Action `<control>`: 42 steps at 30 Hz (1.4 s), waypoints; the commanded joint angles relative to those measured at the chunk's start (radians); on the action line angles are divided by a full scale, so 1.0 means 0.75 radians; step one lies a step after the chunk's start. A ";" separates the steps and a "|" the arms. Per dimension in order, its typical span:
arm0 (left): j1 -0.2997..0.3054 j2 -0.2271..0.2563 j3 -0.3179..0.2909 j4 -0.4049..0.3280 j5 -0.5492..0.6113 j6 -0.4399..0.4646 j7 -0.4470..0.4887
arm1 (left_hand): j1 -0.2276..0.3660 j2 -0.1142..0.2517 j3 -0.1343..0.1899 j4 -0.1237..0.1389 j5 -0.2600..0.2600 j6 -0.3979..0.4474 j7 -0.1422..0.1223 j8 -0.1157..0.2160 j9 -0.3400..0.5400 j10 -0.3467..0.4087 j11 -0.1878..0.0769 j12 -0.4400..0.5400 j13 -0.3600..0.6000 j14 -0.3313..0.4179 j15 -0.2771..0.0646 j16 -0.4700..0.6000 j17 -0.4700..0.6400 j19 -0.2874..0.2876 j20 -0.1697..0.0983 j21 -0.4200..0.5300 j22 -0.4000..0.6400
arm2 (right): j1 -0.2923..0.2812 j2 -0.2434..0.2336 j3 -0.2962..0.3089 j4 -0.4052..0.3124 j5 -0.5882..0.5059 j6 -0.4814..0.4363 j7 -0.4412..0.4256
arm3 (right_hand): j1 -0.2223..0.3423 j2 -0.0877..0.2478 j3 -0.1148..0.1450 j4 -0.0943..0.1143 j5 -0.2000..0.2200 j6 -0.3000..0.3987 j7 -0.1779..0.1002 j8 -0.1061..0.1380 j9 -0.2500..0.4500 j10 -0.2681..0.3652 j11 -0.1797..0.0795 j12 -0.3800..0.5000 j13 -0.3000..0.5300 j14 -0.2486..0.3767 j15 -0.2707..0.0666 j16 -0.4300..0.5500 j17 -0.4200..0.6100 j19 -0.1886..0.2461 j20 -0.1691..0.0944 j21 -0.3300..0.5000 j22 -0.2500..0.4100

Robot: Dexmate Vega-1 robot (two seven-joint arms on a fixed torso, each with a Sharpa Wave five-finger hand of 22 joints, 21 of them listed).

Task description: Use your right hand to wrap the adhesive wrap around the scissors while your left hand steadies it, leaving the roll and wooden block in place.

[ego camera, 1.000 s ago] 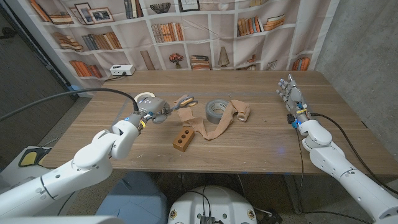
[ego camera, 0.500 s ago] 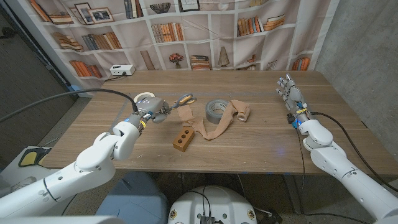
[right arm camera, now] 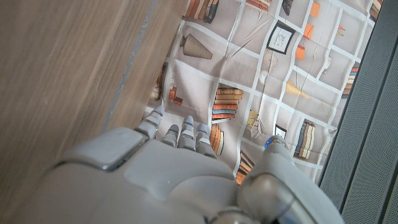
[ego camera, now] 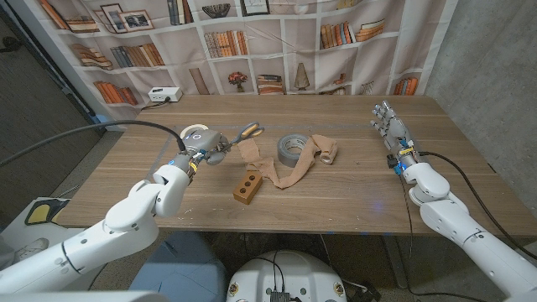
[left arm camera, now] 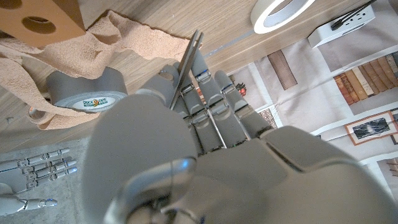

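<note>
The scissors [ego camera: 245,132], orange-handled, are held by the left hand [ego camera: 207,144] above the table [ego camera: 352,193], handles pointing toward the shelf backdrop and slightly right. The left wrist view shows the grey blades [left arm camera: 186,59] running edge-on between the fingers [left arm camera: 214,106]. The tan adhesive wrap [ego camera: 289,172] trails from the scissors past the grey tape roll [ego camera: 293,148] and wooden block [ego camera: 247,188]. The right hand [ego camera: 389,123], well apart, holds nothing, fingers extended.
</note>
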 commanded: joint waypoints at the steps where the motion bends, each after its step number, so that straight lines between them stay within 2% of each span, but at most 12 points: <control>1: -0.016 -0.001 0.014 0.019 -0.050 -0.011 0.023 | 0.006 0.016 -0.007 0.002 0.009 0.008 0.005 -0.007 0.006 0.017 -0.016 -0.002 0.045 0.055 -0.051 -0.005 0.003 0.013 0.043 0.033 0.025 | -0.007 -0.027 -0.007 -0.022 -0.015 -0.030 0.010 | 0.022 -0.001 0.002 -0.015 -0.004 -0.011 0.004 -0.002 0.002 -0.006 0.001 -0.005 0.007 -0.022 0.008 0.003 0.002 -0.001 0.018 0.005 0.005; 4: -0.016 0.001 0.005 0.025 -0.083 -0.024 0.026 | 0.006 0.017 -0.009 0.003 0.009 0.007 0.002 -0.010 0.006 0.016 -0.015 -0.003 0.049 0.053 -0.049 -0.007 0.004 0.021 0.063 0.051 0.037 | -0.008 -0.037 -0.013 -0.031 -0.026 -0.044 0.009 | 0.028 -0.001 0.004 -0.020 -0.005 -0.011 0.004 -0.001 0.002 -0.005 -0.001 -0.004 0.008 -0.021 0.009 0.004 0.003 -0.001 0.030 0.005 0.005; 6: -0.017 0.004 0.010 0.028 -0.079 -0.022 0.036 | 0.005 0.017 -0.012 0.004 0.008 0.008 0.001 -0.012 0.007 0.014 -0.017 -0.005 0.052 0.049 -0.047 -0.009 0.005 0.033 0.080 0.068 0.047 | -0.011 -0.056 -0.018 -0.047 -0.035 -0.068 0.011 | 0.050 -0.003 0.012 -0.034 -0.008 -0.013 0.002 0.000 0.003 -0.010 -0.023 -0.004 0.009 -0.024 0.018 0.006 0.003 0.006 0.091 0.008 0.006; 8: -0.016 0.005 0.010 0.030 -0.084 -0.025 0.046 | 0.004 0.017 -0.014 0.005 0.008 0.009 -0.002 -0.013 0.007 0.012 -0.021 -0.006 0.055 0.047 -0.047 -0.010 0.006 0.032 0.081 0.077 0.054 | -0.014 -0.063 -0.019 -0.056 -0.042 -0.079 0.003 | 0.055 -0.004 0.014 -0.038 -0.009 -0.017 -0.001 -0.001 0.003 -0.011 -0.030 -0.004 0.009 -0.025 0.029 0.006 0.004 0.006 0.103 0.008 0.006; 12: -0.015 0.005 0.008 0.036 -0.096 -0.026 0.064 | 0.001 0.021 -0.016 0.009 0.008 0.010 -0.007 -0.017 0.008 0.012 -0.022 -0.007 0.061 0.045 -0.046 -0.013 0.008 0.054 0.095 0.108 0.072 | -0.024 -0.077 -0.019 -0.069 -0.066 -0.078 -0.010 | 0.064 -0.003 0.017 -0.042 -0.010 -0.020 -0.005 -0.002 0.003 -0.014 -0.032 -0.005 0.010 -0.032 0.047 0.005 0.004 -0.007 0.103 0.004 0.006; 19: -0.015 0.010 0.012 0.043 -0.107 -0.037 0.089 | 0.001 0.022 -0.022 0.008 0.009 0.012 -0.024 -0.021 0.008 0.014 -0.031 -0.007 0.071 0.054 -0.050 -0.009 0.015 0.082 0.080 0.159 0.104 | -0.043 -0.100 -0.018 -0.096 -0.085 -0.088 -0.017 | 0.080 0.000 0.024 -0.049 -0.010 -0.021 -0.011 -0.001 0.003 -0.018 -0.029 -0.006 0.011 -0.039 0.058 0.005 0.005 -0.018 0.087 0.001 0.007; 24: -0.012 0.018 0.010 0.051 -0.123 -0.052 0.101 | 0.000 0.023 -0.024 0.008 0.010 0.011 -0.031 -0.026 0.009 0.011 -0.029 -0.010 0.082 0.052 -0.050 -0.016 0.018 0.112 0.051 0.213 0.139 | -0.058 -0.124 -0.022 -0.123 -0.099 -0.109 -0.018 | 0.092 0.002 0.030 -0.054 -0.011 -0.021 -0.012 0.001 0.003 -0.025 -0.037 -0.008 0.011 -0.043 0.058 0.005 0.006 -0.024 0.082 0.001 0.007; 28: -0.009 0.021 0.009 0.056 -0.128 -0.060 0.115 | 0.001 0.023 -0.024 0.007 0.010 0.019 -0.035 -0.026 0.010 0.019 -0.029 -0.012 0.081 0.056 -0.052 -0.018 0.019 0.107 0.048 0.237 0.159 | -0.072 -0.152 -0.023 -0.147 -0.110 -0.134 -0.014 | 0.117 0.005 0.040 -0.063 -0.011 -0.026 -0.016 0.001 0.004 -0.033 -0.064 -0.009 0.012 -0.052 0.068 0.006 0.007 -0.030 0.106 0.001 0.007; 31: -0.005 0.023 0.007 0.057 -0.136 -0.064 0.122 | 0.001 0.021 -0.025 0.006 0.011 0.017 -0.034 -0.029 0.010 0.020 -0.032 -0.013 0.084 0.058 -0.052 -0.020 0.020 0.111 0.043 0.257 0.172 | -0.073 -0.156 -0.028 -0.129 -0.125 -0.098 0.006 | 0.126 0.003 0.042 -0.067 -0.011 -0.028 -0.015 0.001 0.004 -0.033 -0.067 -0.009 0.013 -0.057 0.079 0.005 0.008 -0.032 0.113 0.001 0.007; 34: -0.002 0.029 0.004 0.059 -0.143 -0.071 0.126 | 0.000 0.022 -0.025 0.007 0.011 0.018 -0.038 -0.031 0.010 0.022 -0.031 -0.017 0.085 0.059 -0.052 -0.024 0.021 0.121 0.029 0.289 0.194 | -0.072 -0.154 -0.029 -0.108 -0.129 -0.058 0.029 | 0.128 -0.011 0.038 -0.069 -0.014 -0.028 -0.016 0.002 0.004 -0.038 -0.055 -0.010 0.013 -0.059 0.084 0.007 0.009 -0.040 0.121 0.000 0.007; 40: 0.000 0.035 0.001 0.062 -0.152 -0.082 0.137 | -0.001 0.022 -0.026 0.007 0.011 0.020 -0.038 -0.034 0.011 0.024 -0.034 -0.021 0.087 0.062 -0.051 -0.029 0.023 0.114 0.022 0.324 0.223 | -0.092 -0.172 -0.023 -0.126 -0.180 -0.039 -0.004 | 0.131 -0.026 0.033 -0.071 -0.015 -0.030 -0.016 0.002 0.004 -0.042 -0.045 -0.010 0.014 -0.057 0.086 0.010 0.010 -0.039 0.122 0.002 0.007; 42: 0.002 0.038 0.000 0.062 -0.155 -0.084 0.138 | -0.002 0.021 -0.026 0.007 0.012 0.023 -0.037 -0.034 0.011 0.030 -0.032 -0.023 0.082 0.065 -0.052 -0.030 0.023 0.112 0.021 0.337 0.234 | -0.098 -0.157 -0.019 -0.117 -0.203 0.001 -0.028 | 0.125 -0.066 0.016 -0.070 -0.015 -0.037 -0.021 0.000 0.005 -0.034 -0.032 -0.004 0.015 -0.026 0.071 0.025 0.014 -0.026 0.120 0.008 0.007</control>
